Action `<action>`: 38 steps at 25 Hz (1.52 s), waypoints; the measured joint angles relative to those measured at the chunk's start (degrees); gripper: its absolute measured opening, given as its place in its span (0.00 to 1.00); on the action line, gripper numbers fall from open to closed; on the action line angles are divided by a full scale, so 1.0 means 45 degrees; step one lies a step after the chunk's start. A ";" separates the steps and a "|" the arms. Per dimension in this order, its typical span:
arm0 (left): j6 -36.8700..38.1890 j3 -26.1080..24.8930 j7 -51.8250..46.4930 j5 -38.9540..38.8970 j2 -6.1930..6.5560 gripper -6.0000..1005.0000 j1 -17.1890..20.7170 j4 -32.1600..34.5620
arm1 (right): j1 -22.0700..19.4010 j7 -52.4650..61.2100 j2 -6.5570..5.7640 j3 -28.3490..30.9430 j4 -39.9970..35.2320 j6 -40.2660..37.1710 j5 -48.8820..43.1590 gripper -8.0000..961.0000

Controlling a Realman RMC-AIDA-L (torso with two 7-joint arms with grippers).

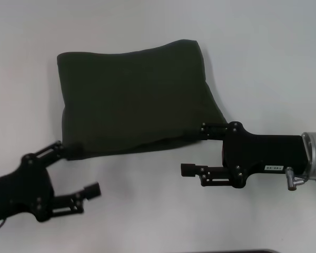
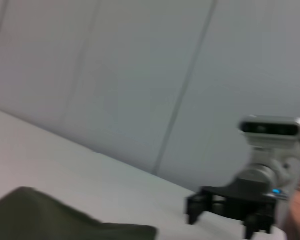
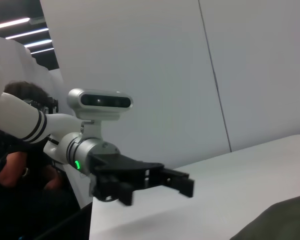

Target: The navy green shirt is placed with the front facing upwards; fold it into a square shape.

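The navy green shirt [image 1: 134, 97] lies folded into a rough rectangle on the white table, plain fabric up, no lettering showing. My left gripper [image 1: 76, 168] stands open just off the shirt's near left corner, one finger [image 1: 55, 148] above the hem. At the near right corner my right gripper [image 1: 196, 149] is open too, its far finger [image 1: 210, 129] above the cloth edge. Nothing sits between either pair of fingers. The left wrist view shows the shirt [image 2: 50, 220] and the right gripper [image 2: 225, 212] beyond it. The right wrist view shows the left gripper [image 3: 155, 181] and a shirt corner [image 3: 285, 222].
The white table [image 1: 263, 63] extends all around the shirt. Pale wall panels [image 3: 190, 75] stand behind it. A person [image 3: 20, 165] sits in shadow behind the left arm in the right wrist view.
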 joint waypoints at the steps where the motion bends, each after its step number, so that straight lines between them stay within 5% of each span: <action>1: 0.0119 0.0116 0.0097 0.0086 0.0001 0.94 -0.0058 0.0006 | 0.0030 0.0040 -0.0003 -0.0006 0.0002 0.0002 0.0002 0.77; 8: 0.0226 0.0695 0.0685 0.0693 0.0067 0.95 -0.0256 0.0037 | 0.0202 0.0218 -0.0019 -0.0038 0.0045 0.0201 -0.0016 0.77; 19: 0.0348 0.1109 0.0655 0.0764 0.0717 0.95 -0.0736 0.1054 | 0.0228 0.0208 0.0014 -0.0263 0.0496 0.0407 -0.0077 0.77; 38: 0.0270 0.1099 0.0622 0.0783 0.0786 0.95 -0.0888 0.1094 | 0.0318 -0.0092 0.0048 -0.0512 0.0902 0.0531 -0.0076 0.77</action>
